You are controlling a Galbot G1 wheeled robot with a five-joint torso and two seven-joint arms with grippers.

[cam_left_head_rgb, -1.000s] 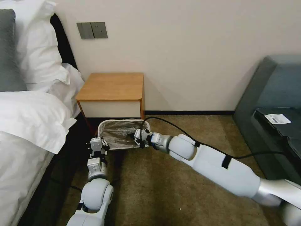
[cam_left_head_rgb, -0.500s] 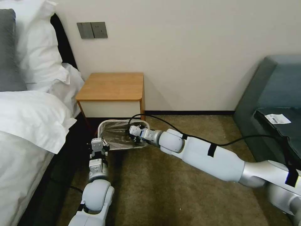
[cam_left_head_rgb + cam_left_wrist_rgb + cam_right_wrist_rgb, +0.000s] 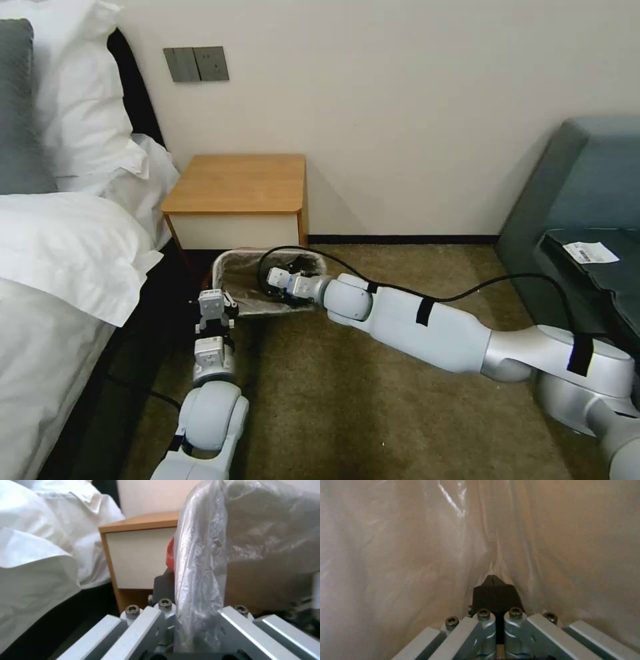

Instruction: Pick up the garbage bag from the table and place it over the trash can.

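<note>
— So where does the garbage bag (image 3: 257, 285) sit right now?

— Down in the trash can (image 3: 227, 263), which stands on the carpet just in front of the table (image 3: 235, 183). The tabletop itself is bare. The grey film lines the bin's inside, and part of it drapes over the near rim.

— And the arms?

— The left gripper (image 3: 214, 308) is at the bin's near-left corner. Its wrist view shows a thick fold of film running down between the jaws, with a bit of the pink-red rim beside it, so I read it as clamped on the bag's edge. Pinning that corner looks meant to keep the mouth from sliding while the other side is worked.

— The right one?

— The right gripper (image 3: 275, 281) reaches in low from the robot's right, over the far-right part of the opening, fingertips inside the bin. From its own camera the dark fingertips (image 3: 494, 595) meet at a point, closed, with film gathered in creases right at the tip and plastic all around. It seems to have a pinch of the lining, likely to push or spread it toward the wall.

— How far along, would you say?

— Late. The bag is in; what's left is seating the rim evenly around the lip. Thin film like this could slip or tear if pulled hard against the left hold.
</note>
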